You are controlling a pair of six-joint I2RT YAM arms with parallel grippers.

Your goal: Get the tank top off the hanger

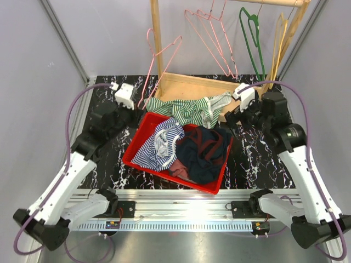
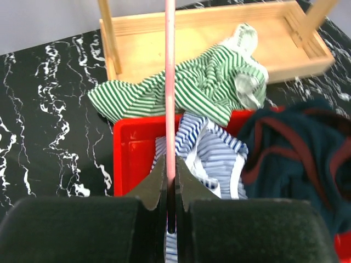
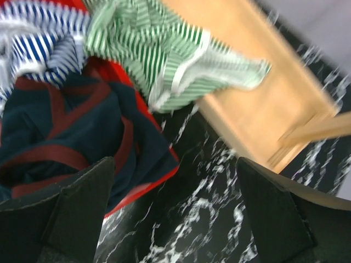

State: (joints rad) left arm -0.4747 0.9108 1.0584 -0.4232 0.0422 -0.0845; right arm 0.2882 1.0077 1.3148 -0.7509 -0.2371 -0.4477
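A green-and-white striped tank top [image 1: 189,109] lies crumpled across the far rim of the red bin [image 1: 137,143] and onto the wooden rack base [image 1: 189,85]. My left gripper [image 1: 135,109] is shut on the lower wire of a pink hanger [image 1: 160,52], which stands upright with nothing hanging on it. In the left wrist view the pink hanger [image 2: 170,82] runs up from my left gripper [image 2: 171,183], in front of the tank top [image 2: 203,82]. My right gripper [image 1: 231,116] is open beside the bin. In its wrist view my right gripper [image 3: 175,203] holds nothing, with the tank top [image 3: 164,49] ahead.
The red bin [image 2: 131,148] holds a blue-striped garment [image 1: 159,143] and a navy garment with maroon trim [image 1: 203,150]. Pink hangers [image 1: 211,33], a green one [image 1: 253,38] and a yellow one [image 1: 279,38] hang on the wooden rack at the back. Its post [image 1: 157,38] rises beside my left gripper.
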